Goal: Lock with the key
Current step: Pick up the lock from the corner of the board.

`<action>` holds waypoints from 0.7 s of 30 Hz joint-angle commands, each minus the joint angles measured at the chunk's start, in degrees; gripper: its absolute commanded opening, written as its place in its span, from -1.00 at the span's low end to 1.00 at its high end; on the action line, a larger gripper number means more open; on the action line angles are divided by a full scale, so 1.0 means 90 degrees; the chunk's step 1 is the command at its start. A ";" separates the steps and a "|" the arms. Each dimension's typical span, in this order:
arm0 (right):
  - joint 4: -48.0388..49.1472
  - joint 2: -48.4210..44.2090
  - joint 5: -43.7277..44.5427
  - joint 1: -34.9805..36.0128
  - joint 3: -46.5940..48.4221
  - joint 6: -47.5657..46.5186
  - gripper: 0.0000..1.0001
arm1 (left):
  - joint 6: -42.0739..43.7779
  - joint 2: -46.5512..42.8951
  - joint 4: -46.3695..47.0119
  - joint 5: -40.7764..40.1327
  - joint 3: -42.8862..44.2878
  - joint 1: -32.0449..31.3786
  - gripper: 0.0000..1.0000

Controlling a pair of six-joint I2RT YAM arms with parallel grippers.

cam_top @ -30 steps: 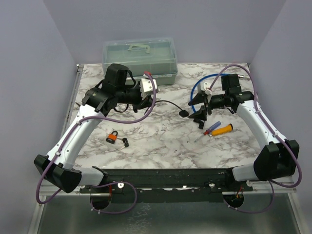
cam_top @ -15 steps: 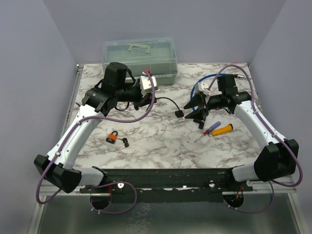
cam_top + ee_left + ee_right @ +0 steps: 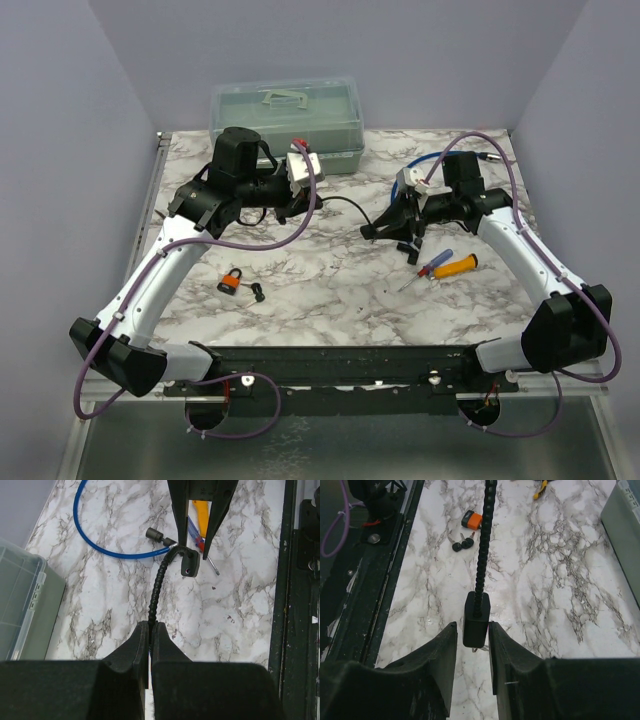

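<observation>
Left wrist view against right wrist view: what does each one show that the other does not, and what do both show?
Only the left wrist: the blue cable and the left gripper shut on the black ribbed cable. Only the right wrist: the orange padlock and the keys beside it. Both: the ribbed cable, its lock head between the open fingers of the right gripper, and the marble table.

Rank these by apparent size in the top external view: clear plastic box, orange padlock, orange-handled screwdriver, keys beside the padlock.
1. clear plastic box, by far the largest
2. orange-handled screwdriver
3. orange padlock
4. keys, smallest, though they look close to the padlock
</observation>
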 commanded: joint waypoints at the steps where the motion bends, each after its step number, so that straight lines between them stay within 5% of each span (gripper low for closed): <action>1: 0.0205 0.0026 -0.0269 0.0067 -0.0102 0.0186 -0.26 | -0.0209 -0.0162 0.0381 0.0154 0.0004 -0.0015 -1.00; 21: 0.0446 0.0153 -0.0211 0.0071 -0.0126 0.0599 -0.16 | -0.0584 -0.0203 0.0577 0.0414 -0.0107 -0.0009 -1.00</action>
